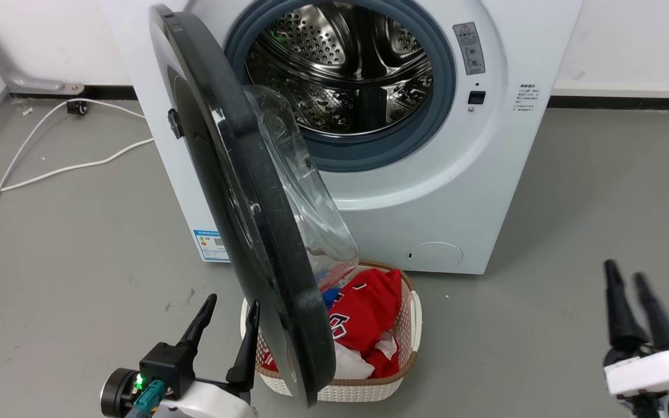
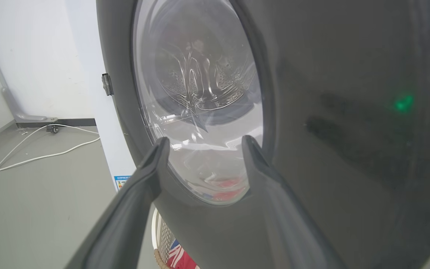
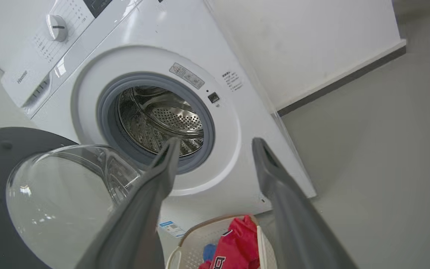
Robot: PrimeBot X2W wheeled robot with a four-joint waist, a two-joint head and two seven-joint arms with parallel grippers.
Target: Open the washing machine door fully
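My left claw (image 1: 233, 301) is spread wide and empty, just beside the outer face of the washing machine door (image 1: 224, 191), down low. The door's hinged on the left of the washing machine (image 1: 485, 191) and sticks out toward me over the laundry basket (image 1: 369, 392). My right claw (image 1: 625, 270) is released too, well off to the right.

"Hisense", on the washing machine (image 3: 237, 123) control panel (image 3: 32, 73); sticker (image 3: 187, 76) print illegible

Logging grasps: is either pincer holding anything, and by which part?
Nothing is held. The left pincer is open beside the washing machine door; the right pincer is open too.
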